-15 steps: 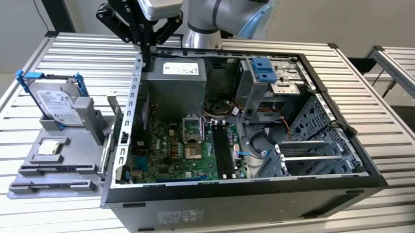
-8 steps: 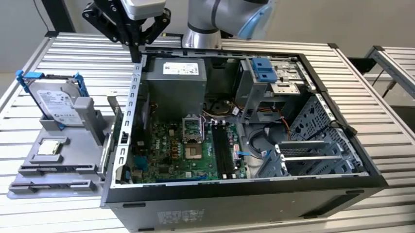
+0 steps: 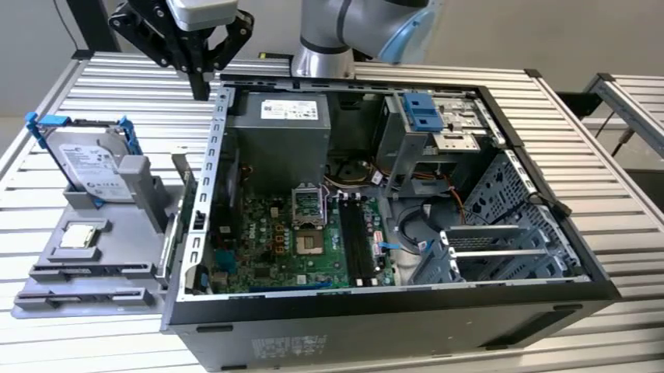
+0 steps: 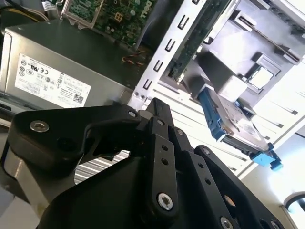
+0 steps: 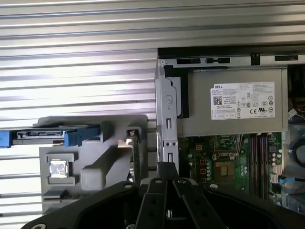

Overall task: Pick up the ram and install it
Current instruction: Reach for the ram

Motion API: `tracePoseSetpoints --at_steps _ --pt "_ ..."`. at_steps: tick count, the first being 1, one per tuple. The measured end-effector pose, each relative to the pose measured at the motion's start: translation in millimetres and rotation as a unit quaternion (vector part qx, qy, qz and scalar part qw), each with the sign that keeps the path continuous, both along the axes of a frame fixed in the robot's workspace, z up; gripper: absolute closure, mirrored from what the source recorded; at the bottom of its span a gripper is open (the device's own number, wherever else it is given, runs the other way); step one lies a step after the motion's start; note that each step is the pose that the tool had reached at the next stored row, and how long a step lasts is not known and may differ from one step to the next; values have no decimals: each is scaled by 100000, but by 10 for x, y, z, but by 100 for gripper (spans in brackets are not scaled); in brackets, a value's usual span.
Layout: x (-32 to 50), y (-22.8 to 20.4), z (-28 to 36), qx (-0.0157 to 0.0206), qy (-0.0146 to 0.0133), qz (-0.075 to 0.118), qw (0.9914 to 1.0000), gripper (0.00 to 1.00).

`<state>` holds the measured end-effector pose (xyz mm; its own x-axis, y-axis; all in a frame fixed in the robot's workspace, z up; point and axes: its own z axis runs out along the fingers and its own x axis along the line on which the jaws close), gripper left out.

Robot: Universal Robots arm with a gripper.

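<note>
hovering over the far corner of the open black computer case (image 3: 394, 334), the black two-fingered end effector (image 3: 199, 87) is seen with its fingers drawn together and nothing held. the ram (image 5: 135, 157), a long, narrow dark memory stick, is seen in the second wrist view standing on edge in a slotted holder on the grey plastic tray (image 5: 86, 143), at the end away from the hard drive and apart from the fingers. for a clean pick, the fingers would have to be spread, lined up across the thin card and lowered squarely, so the holder is not struck. the tray, set on the slatted metal bench (image 3: 124, 78), also holds a silver hard drive in a blue frame (image 3: 96, 167) and a small square silver chip (image 3: 83, 235). within the case a green motherboard (image 3: 280, 233) and a grey power supply (image 3: 275, 124) are housed.
</note>
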<state>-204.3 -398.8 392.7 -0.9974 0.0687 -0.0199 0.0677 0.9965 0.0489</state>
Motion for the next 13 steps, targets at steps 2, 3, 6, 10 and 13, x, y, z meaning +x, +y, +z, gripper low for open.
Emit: tracePoseSetpoints --at_steps 2,3,6,10,13 --pt "-54 0 0 -2 1 4 100000 100" --pt "-83 0 0 3 -1 5 100000 100" --pt "-171 0 0 5 1 0 100000 100" --pt "-286 0 0 11 -1 6 100000 100" --pt "-381 0 0 15 2 0 100000 100"
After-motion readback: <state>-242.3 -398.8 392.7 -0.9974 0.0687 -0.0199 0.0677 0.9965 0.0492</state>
